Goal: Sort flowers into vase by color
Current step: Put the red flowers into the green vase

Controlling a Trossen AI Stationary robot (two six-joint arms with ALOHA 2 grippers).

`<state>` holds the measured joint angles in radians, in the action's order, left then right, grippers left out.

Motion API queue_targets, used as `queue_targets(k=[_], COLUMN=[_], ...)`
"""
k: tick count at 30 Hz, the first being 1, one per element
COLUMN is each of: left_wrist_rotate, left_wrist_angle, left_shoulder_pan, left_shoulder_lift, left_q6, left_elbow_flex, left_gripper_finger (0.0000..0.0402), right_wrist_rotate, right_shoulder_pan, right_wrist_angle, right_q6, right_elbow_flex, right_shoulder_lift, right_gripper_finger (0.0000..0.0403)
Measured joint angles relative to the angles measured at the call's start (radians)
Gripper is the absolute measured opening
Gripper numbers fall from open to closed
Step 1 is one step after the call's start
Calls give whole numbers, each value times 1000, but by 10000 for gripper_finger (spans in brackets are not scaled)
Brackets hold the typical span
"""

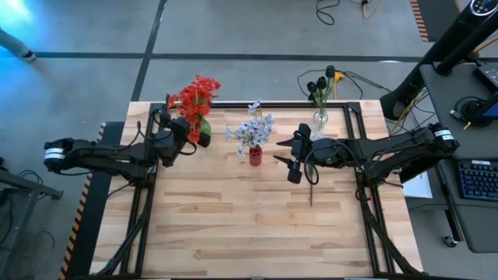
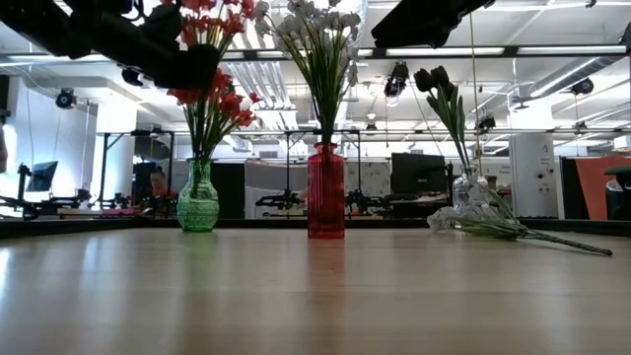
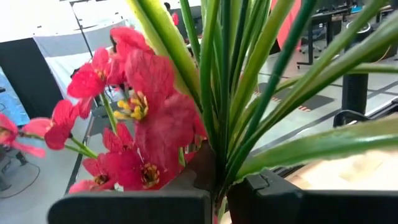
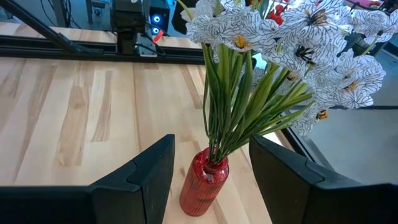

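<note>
Left gripper [image 1: 189, 134], fingers clenched on the stalks of the red flowers [image 1: 196, 95] standing in the green vase [image 2: 198, 200], upper left of the high view. Right gripper [image 1: 294, 158], fingers released and holding nothing, centre right of that view, just right of the red vase [image 1: 255, 155] with the pale blue-white flowers [image 1: 254, 127]. Dark-budded flowers [image 1: 321, 83] in the clear vase [image 1: 320, 119], upper right. One loose stem [image 2: 532, 234] lies flat on the desk [image 1: 233, 225] beside the clear vase.
</note>
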<state>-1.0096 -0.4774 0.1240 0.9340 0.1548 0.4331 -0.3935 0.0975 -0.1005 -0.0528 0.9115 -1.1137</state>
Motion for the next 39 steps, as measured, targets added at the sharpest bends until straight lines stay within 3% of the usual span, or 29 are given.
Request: queue_targets(k=[29, 39], left_wrist_rotate=[0, 0], left_wrist_angle=[1, 1], left_shoulder_pan=[10, 10], left_shoulder_lift=[0, 0], left_q6=[-70, -68], left_elbow_flex=[-37, -37], left_gripper_finger=[2, 82], right_wrist_rotate=[0, 1], right_shoulder_pan=[0, 0], right_wrist_angle=[0, 0], right_q6=[7, 8], right_elbow_flex=[-1, -1], right_shoulder_lift=[0, 0], right_gripper_finger=[201, 201])
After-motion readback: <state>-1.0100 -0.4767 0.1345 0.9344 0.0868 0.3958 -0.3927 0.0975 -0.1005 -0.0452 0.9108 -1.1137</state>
